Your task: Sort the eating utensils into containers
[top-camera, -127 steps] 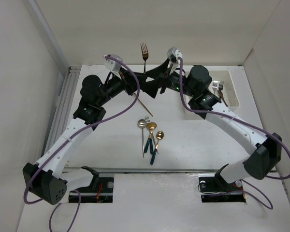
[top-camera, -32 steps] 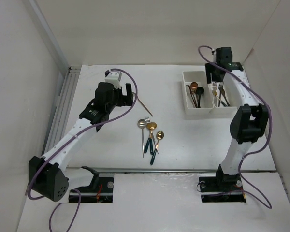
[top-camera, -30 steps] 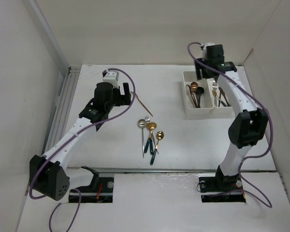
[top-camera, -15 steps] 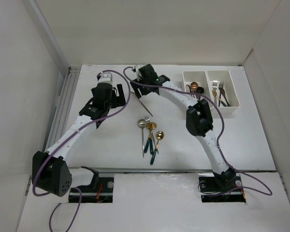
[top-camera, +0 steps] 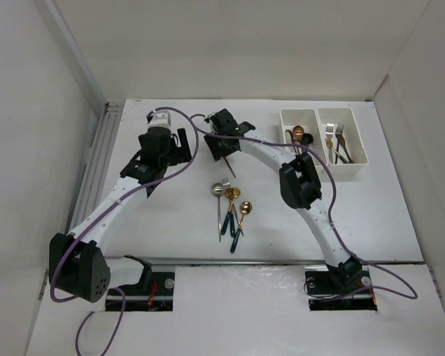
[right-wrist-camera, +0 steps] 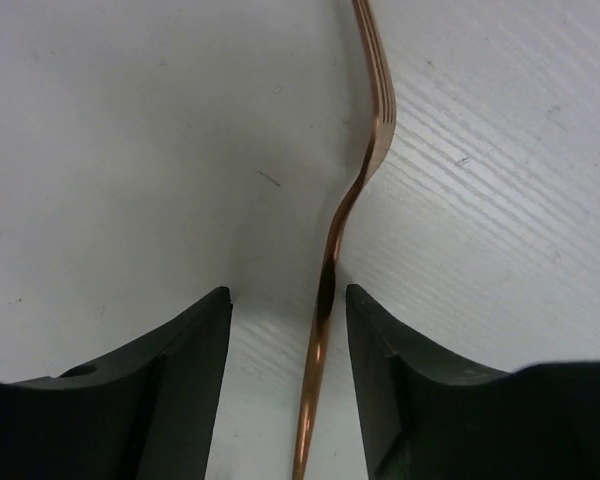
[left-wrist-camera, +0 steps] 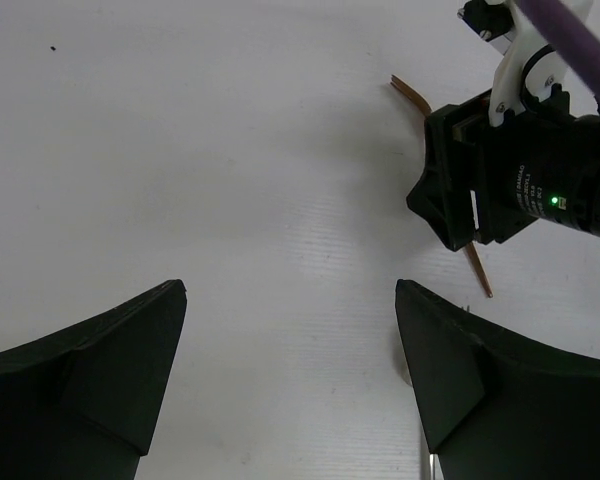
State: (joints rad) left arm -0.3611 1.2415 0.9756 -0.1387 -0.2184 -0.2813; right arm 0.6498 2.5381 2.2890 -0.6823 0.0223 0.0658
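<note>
Cutlery (top-camera: 230,211) was seen lying loose nearest the arm bases: silver pieces and two gold heads on dark green handles, bunched close together on the table (top-camera: 371,215).

Just beyond it a copper fork (top-camera: 228,171) (right-wrist-camera: 365,150) was laid flat. The right claw (top-camera: 221,151) (right-wrist-camera: 285,300) was lowered over it, released, with the handle framed between the fingers (right-wrist-camera: 180,370) and a sliver of table seen on either side. The middle of the fork was hidden by the claw's body in the overhead and left wrist views, so only the fork's ends (left-wrist-camera: 410,92) were shown there.

Near it, to the left, the left claw (top-camera: 184,142) (left-wrist-camera: 290,300) was held wide apart, with nothing between the fingers but bare table.

At the far right the tray (top-camera: 285,126) was placed, with spoons (top-camera: 300,137) in the left compartment and forks (top-camera: 334,135) in the right. Its near left corner was approached by the right arm's dark link (top-camera: 300,182).

The table was plain white, faintly ribbed, and closed in by pale walls (top-camera: 245,44).
</note>
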